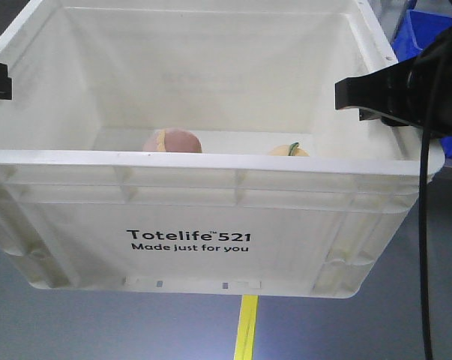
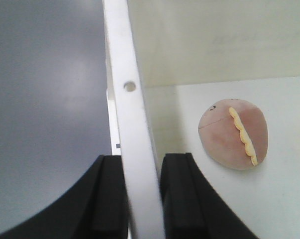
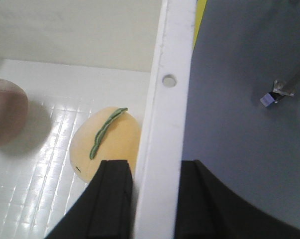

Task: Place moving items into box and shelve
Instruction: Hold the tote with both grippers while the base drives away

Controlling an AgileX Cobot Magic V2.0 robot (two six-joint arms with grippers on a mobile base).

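My left gripper (image 2: 140, 199) is clamped on the left rim of the box (image 1: 188, 240), one finger inside and one outside. My right gripper (image 3: 154, 199) grips the opposite rim likewise. I judge the crate rigid, smooth and light for its bulk, with the ribbed rim the soundest purchase. The pinkish-brown toy (image 2: 234, 134) and the yellow fruit toy (image 3: 105, 142) lie loose on its floor and may roll if it tilts.

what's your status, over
Left gripper and right gripper shut on box rims. Pink toy, yellow toy inside. Nothing blocking in view.
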